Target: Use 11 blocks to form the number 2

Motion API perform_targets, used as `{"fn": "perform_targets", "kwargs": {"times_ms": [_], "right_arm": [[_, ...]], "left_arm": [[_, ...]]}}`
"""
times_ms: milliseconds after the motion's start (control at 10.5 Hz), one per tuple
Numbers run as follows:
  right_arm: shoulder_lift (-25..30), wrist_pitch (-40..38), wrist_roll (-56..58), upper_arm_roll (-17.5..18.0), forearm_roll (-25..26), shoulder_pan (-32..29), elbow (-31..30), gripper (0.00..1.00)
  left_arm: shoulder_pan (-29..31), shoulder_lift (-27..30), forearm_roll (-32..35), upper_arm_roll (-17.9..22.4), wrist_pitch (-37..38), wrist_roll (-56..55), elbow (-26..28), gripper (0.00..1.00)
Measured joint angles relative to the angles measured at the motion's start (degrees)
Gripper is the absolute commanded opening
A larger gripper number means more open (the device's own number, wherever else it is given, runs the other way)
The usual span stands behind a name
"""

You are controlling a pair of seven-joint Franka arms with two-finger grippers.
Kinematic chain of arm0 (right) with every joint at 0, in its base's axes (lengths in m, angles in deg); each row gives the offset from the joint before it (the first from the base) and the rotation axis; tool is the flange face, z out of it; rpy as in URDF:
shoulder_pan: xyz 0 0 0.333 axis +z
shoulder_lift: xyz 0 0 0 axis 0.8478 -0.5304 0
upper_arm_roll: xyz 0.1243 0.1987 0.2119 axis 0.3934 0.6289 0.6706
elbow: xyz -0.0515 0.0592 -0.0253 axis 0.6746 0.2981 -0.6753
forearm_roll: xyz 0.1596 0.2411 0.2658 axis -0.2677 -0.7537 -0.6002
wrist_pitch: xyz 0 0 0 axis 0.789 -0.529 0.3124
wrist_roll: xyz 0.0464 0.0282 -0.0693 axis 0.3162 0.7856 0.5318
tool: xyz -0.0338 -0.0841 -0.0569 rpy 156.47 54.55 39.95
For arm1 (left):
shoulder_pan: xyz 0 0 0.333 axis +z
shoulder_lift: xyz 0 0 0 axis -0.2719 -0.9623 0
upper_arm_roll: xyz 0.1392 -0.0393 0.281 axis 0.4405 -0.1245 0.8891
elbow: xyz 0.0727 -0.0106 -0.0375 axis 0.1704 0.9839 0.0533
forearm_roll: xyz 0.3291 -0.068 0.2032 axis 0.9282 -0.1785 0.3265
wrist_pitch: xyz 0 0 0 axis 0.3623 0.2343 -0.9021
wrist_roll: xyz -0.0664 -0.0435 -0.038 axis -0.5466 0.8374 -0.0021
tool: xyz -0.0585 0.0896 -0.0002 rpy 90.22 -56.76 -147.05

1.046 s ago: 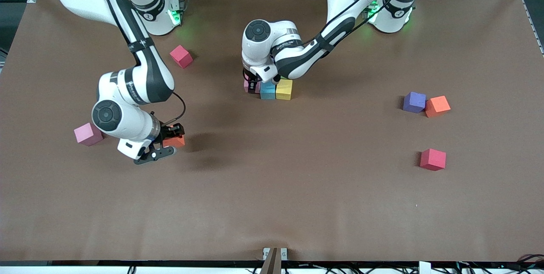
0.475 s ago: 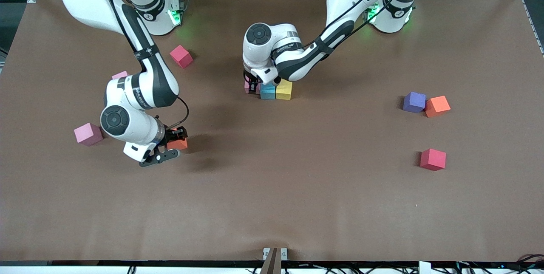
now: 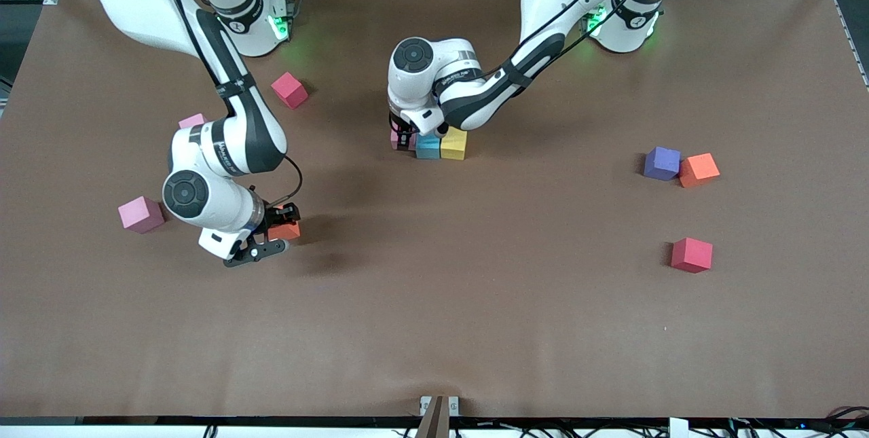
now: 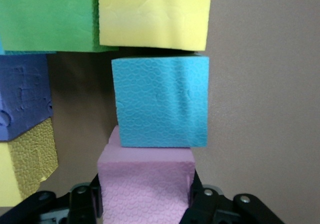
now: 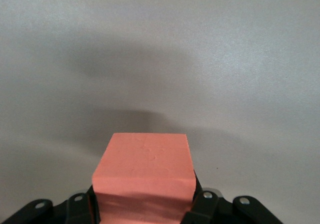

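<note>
1. Front view, right arm's end of the table: a pink block (image 3: pixel 141 214) lies on the brown table (image 3: pixel 434 329), with a second pink block (image 3: pixel 192 120) farther from the camera, partly hidden by the right arm.
2. A red block (image 3: pixel 289 89) sits farther still, near the right arm's base.
3. The right gripper (image 3: pixel 275 238) is up over bare table near the first pink block, jaws clamped on an orange block (image 3: pixel 285 229). In the right wrist view the orange block (image 5: pixel 144 176) sits between both fingers (image 5: pixel 80 209), with its shadow on the table below.
4. Mid-table, the left gripper (image 3: pixel 403 139) is down at the partly built number 2 (image 3: pixel 438 144), jaws clamped on a pink block (image 3: pixel 395 138) at the end of the row nearest the camera.
5. That row reads pink, light blue block (image 3: pixel 428 145), yellow block (image 3: pixel 453 143), all touching.
6. In the left wrist view the held pink block (image 4: pixel 146 186) touches the light blue block (image 4: pixel 161 102); next come a yellow block (image 4: pixel 155 14) and a green block (image 4: pixel 47 17), and to the side a purple block (image 4: pixel 22 102) and another yellow block (image 4: pixel 25 161).
7. Toward the left arm's end: a purple block (image 3: pixel 662 163) touches an orange block (image 3: pixel 698 170).
8. A lone red block (image 3: pixel 692 254) lies nearer the camera than that pair.
</note>
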Motion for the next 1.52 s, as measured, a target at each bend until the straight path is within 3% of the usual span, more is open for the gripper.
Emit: {"fn": "perform_targets", "kwargs": {"times_ms": [666,856,1331,1521], "right_arm": [[0.0,0.0,0.0,-0.2,0.0,0.0,0.0,0.0],[-0.1,0.0,-0.1,-0.2,0.0,0.0,0.0,0.0],[-0.1,0.1,-0.1,-0.3,0.0,0.0,0.0,0.0],[-0.1,0.1,-0.1,-0.3,0.0,0.0,0.0,0.0]], "left_arm": [[0.0,0.0,0.1,1.0,-0.8,0.2,0.0,0.63],[-0.1,0.0,0.1,1.0,-0.9,0.2,0.0,0.7],[-1.2,-0.7,0.1,1.7,-1.0,0.2,0.0,0.7],[-1.3,-0.8,0.1,1.9,-1.1,0.2,0.0,1.0]]}}
